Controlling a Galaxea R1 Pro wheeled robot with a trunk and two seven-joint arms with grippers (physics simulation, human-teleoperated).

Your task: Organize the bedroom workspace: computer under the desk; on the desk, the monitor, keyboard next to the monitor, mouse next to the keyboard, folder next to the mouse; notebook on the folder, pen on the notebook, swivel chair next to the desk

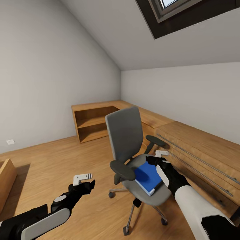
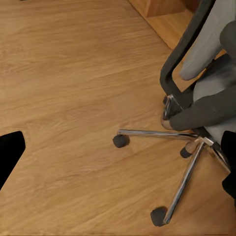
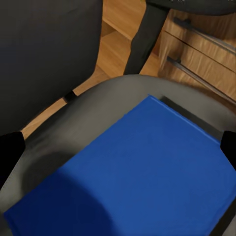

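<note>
Blue folder lies flat on the chair seat, one corner reaching the seat's front edge, white paper edges showing along its near side. In the right wrist view the folder spreads across the grey seat, its near end cut off by the frame and partly in shadow. The right gripper hangs just above the folder's far end, beside the right armrest; its fingers stand wide apart at opposite frame edges in the wrist view, holding nothing. The left gripper hovers over the plank floor, apart from the chair's left armrest; one dark fingertip shows at each frame edge in its wrist view, parted, nothing between them. That view takes in the chrome base and casters, the seat above cut off. Wooden drawers with long rails stand just behind the chair, their near end cut off. A low open shelf sits in the corner. The skylight is partly out of frame.
</note>
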